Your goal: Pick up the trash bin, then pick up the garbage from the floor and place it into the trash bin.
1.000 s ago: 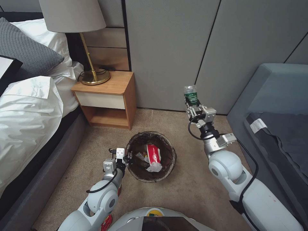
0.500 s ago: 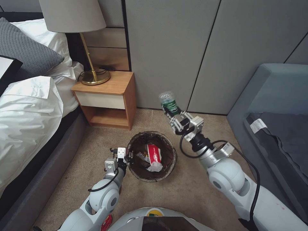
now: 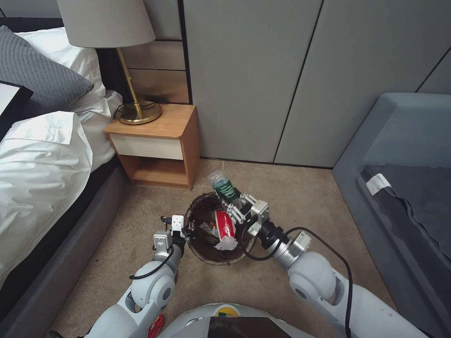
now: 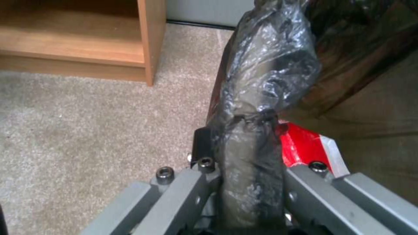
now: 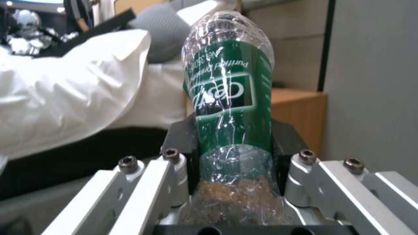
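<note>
From the head we see our left gripper [image 3: 187,231] with its fingers clamped on the near-left rim of the bin [image 3: 247,245], which stands on the carpet [image 3: 291,192] before the nightstand [image 3: 159,145] with a red wrapper [image 3: 224,223] and white paper [image 3: 227,244] inside, while our right gripper [image 3: 235,206] holds the bottle [image 3: 222,185] tilted over the bin's far rim. At the left wrist, our fingers [image 4: 183,192] pinch the bin's bag-covered rim [image 4: 261,98]. At the right wrist, our fingers [image 5: 178,143] grip the green-labelled bottle [image 5: 228,94] near its neck.
</note>
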